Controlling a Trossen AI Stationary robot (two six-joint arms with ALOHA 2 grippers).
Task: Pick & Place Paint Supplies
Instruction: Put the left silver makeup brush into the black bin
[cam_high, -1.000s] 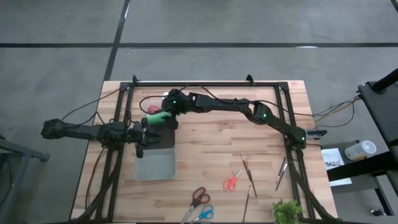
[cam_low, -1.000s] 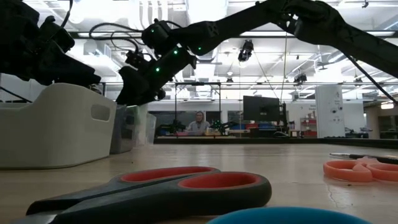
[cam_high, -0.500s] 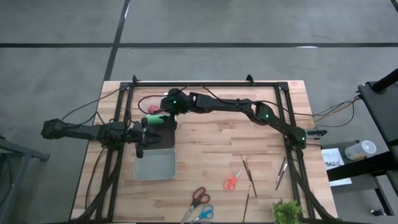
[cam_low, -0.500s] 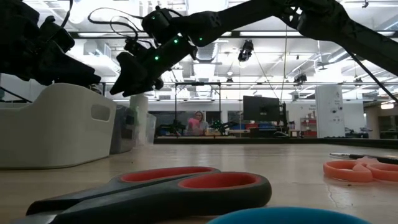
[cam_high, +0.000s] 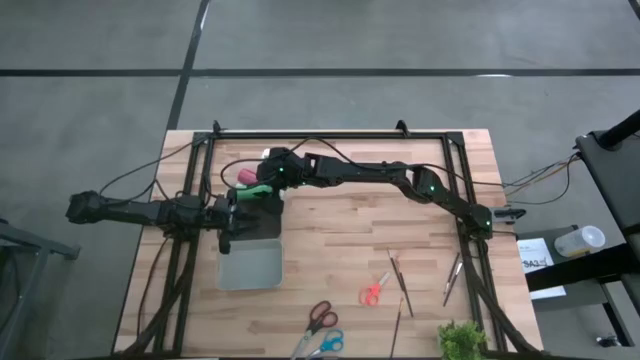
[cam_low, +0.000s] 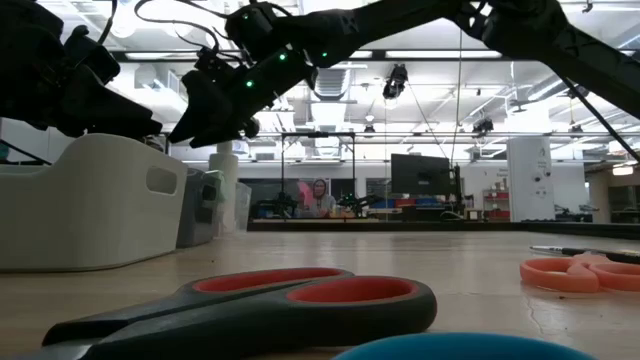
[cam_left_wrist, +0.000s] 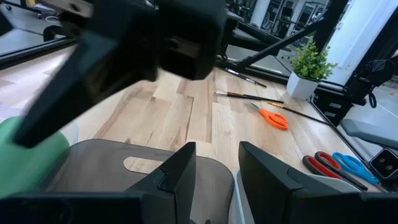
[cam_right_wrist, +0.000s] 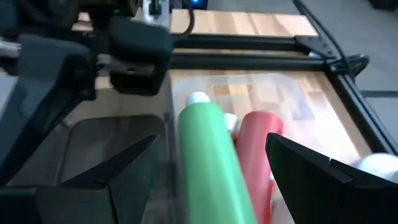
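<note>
Two pairs of scissors, one red-handled (cam_high: 320, 317) and one blue-handled (cam_high: 328, 343), lie at the bench's (cam_high: 340, 225) near edge, about 6 o'clock. A small potted plant (cam_high: 460, 341) stands at 5 o'clock. Just beyond, around 4 to 5 o'clock, lie orange scissors (cam_high: 373, 291) and the thin brown-handled brushes (cam_high: 401, 283), apart from one another and not yet collected.

At 8 o'clock sits a white bin (cam_high: 250, 282), with a smoky dark bin (cam_high: 262, 232) touching its far side. The left gripper (cam_high: 228, 216) waits at 9 o'clock over the dark bin's edge. Its fingers (cam_left_wrist: 180, 171) are parted with nothing between them.

Farther back, near 10 o'clock, the right arm reaches across the bench to a clear container (cam_right_wrist: 292, 93). The green bottle (cam_right_wrist: 211, 155) lies on its side in it, with the red bottle (cam_right_wrist: 258, 149) right alongside. A white rounded shape (cam_right_wrist: 378, 165) at that view's edge may be the white bottle; I cannot tell.

The right gripper (cam_high: 265, 183) has its fingers spread wide on either side of the green bottle, gripping nothing. In the low view it has lifted clear over the last second, while the green bottle has stayed put in the container.

That reads as a finished release, so the green bottle's placement looks done. By my judgement the brushes on the near side of the bench are the main work left.
</note>
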